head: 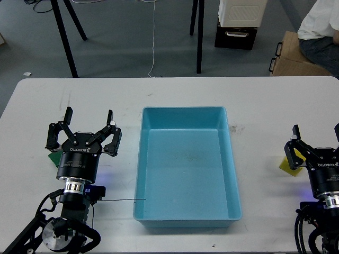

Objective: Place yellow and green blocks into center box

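The light-blue center box (185, 119) lies in the middle of the white table with nothing in it. My left gripper (89, 117) stands open to the left of the box, fingers pointing away from me. The green block (54, 157) peeks out on the table just left of that gripper's body, mostly hidden by it. My right gripper (316, 130) is open at the far right edge of the view. The yellow block (290, 164) lies on the table beside and partly behind its left finger (295, 132).
The table's far edge (175, 79) runs across the view. Beyond it on the floor stand black tripod legs (66, 37), a black case (236, 36), a brown cardboard box (296, 58), and a seated person (320, 26).
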`<state>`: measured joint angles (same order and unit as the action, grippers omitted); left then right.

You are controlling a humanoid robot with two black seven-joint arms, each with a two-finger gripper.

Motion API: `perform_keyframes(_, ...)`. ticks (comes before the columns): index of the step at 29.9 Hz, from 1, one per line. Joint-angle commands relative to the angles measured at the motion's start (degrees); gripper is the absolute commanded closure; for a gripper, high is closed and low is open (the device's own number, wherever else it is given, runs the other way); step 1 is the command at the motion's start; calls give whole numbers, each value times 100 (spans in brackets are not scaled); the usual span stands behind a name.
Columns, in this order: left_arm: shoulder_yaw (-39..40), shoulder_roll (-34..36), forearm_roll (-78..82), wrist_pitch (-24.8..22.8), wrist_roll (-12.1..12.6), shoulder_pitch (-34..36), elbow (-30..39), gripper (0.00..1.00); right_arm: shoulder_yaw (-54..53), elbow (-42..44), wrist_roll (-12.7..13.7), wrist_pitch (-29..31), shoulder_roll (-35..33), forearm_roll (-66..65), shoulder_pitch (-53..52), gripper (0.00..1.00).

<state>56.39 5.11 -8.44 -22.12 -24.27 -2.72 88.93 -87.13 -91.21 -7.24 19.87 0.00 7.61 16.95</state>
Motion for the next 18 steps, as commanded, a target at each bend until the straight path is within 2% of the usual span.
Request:
perform_keyframes(1,3,-1,9,14,-7,-1,-86,0,-15,7,3,52,0,-22,-7,1)
perform_keyframes(6,4,-1,9,-29,2,-10,-139,0,3,156,3,61,-9,-582,-147,1)
perform_keyframes(13,3,-1,9,-29,2,-18,-139,0,-270,174,-67,-1,-219,-4246,-1271,1)
perform_keyframes(18,3,-1,9,-29,2,-27,-148,0,-7,200,-129,-114,-1079,-5698,-2369,3)
